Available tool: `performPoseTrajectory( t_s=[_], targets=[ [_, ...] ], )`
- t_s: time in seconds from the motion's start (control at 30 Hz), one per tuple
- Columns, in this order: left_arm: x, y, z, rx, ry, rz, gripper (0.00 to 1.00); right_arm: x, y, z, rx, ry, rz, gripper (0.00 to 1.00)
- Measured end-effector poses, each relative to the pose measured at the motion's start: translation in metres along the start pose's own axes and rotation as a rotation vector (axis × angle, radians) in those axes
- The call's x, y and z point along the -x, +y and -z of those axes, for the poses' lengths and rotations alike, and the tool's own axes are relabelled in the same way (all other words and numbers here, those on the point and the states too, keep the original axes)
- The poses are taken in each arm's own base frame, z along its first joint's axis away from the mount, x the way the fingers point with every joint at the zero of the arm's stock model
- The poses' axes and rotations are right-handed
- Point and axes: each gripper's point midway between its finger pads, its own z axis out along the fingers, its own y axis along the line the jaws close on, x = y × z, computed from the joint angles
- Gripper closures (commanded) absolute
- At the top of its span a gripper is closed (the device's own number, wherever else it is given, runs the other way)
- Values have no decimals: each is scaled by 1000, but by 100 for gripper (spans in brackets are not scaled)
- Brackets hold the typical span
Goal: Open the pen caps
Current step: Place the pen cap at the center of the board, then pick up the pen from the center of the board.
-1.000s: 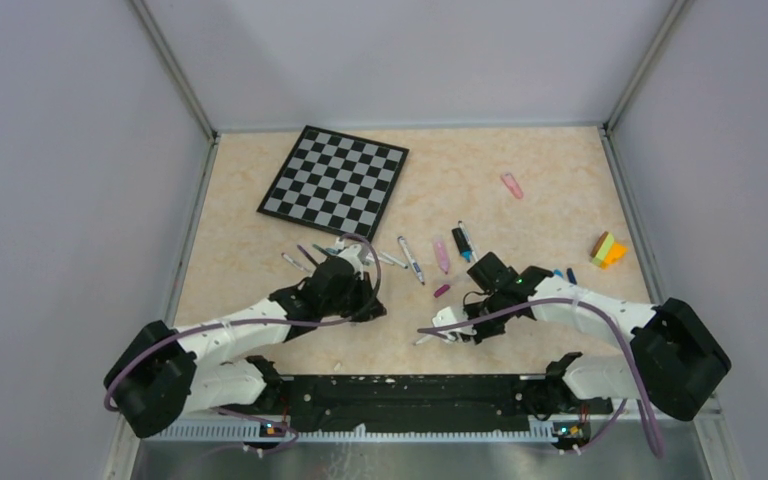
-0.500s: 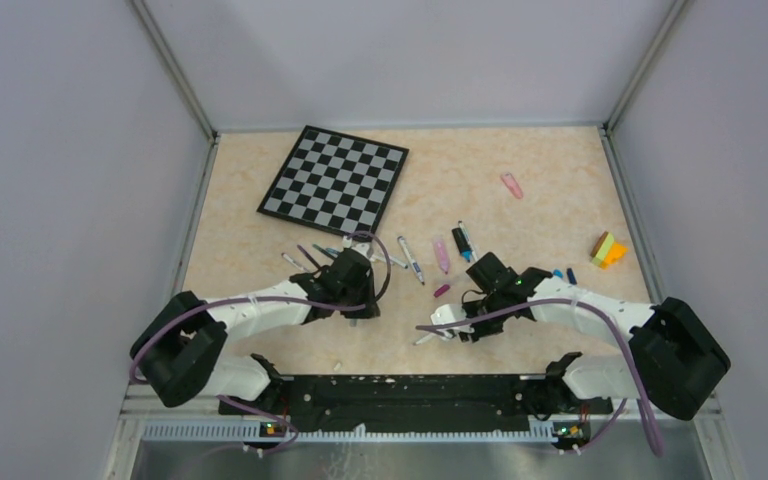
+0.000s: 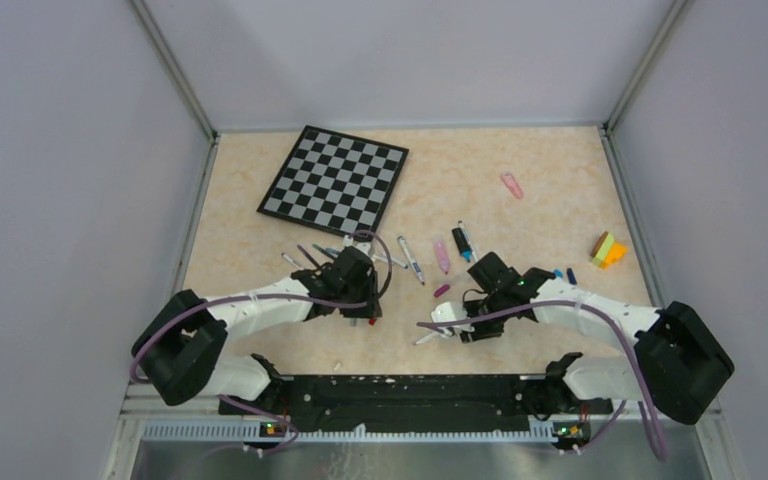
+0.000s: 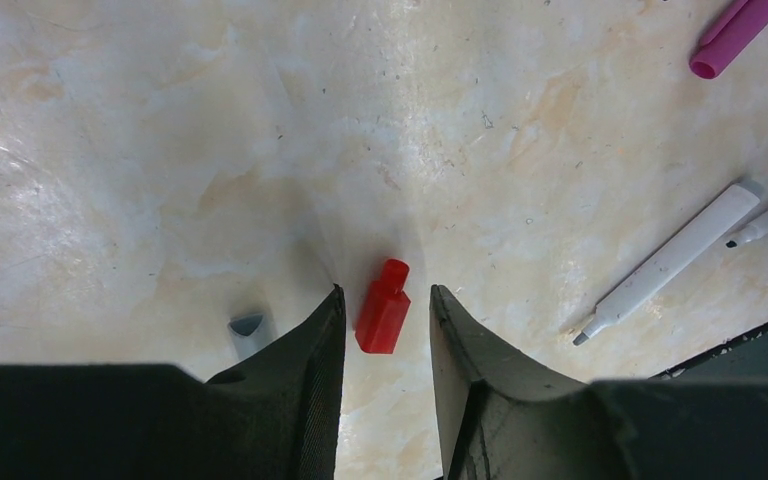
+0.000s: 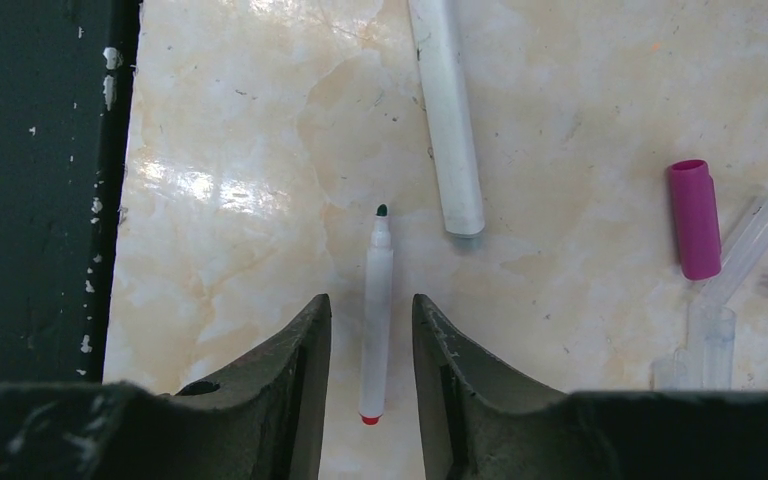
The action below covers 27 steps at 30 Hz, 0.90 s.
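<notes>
A small red cap (image 4: 383, 320) lies loose on the table (image 4: 160, 150), apart from any pen. It sits in the gap between the two dark fingers of the left end effector (image 4: 386, 295), which is partly open with table showing on either side of the cap, so it grips nothing. A little to the right, a thin white pen (image 5: 377, 310) with a bare dark tip and a red tail lies flat between the fingers of the right end effector (image 5: 370, 300), likewise partly open and clear of the barrel on both sides. Nearby lie a magenta cap (image 5: 695, 218), a small grey cap (image 4: 247, 323) and a thicker white pen (image 4: 665, 262) with its tip bare. The other pens (image 3: 410, 258) are scattered further back, toward the chessboard (image 3: 335, 180). This looks like the end of one uncapping, with both pieces down. The next move would call for lifting both arms clear, finding a pen with its cap on, and gripping barrel and cap separately. Which pens are capped is hard to tell from overhead.
</notes>
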Motion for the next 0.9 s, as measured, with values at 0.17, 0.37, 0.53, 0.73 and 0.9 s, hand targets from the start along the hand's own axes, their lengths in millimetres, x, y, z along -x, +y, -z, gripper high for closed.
performPoseTrajectory(
  t_s=[0.17,0.37,0.53,0.73,0.9],
  targets=[
    [0,0,6,2,2,-10,60,1,2,4,2,-12,-18,65],
    [21,-9,29,-28,-93,-33,54,3,4,19,-2,-54,-59,64],
    [48,-23,64,-99,-245,-64,30,4,-2,38,-47,-98,-110,63],
    [77,-36,115,-238,-506,-52,1,-8,-32,73,-196,-178,-319,56],
    [76,-28,135,-330,-668,-6,1,-26,-83,117,-405,-259,-559,48]
  ],
)
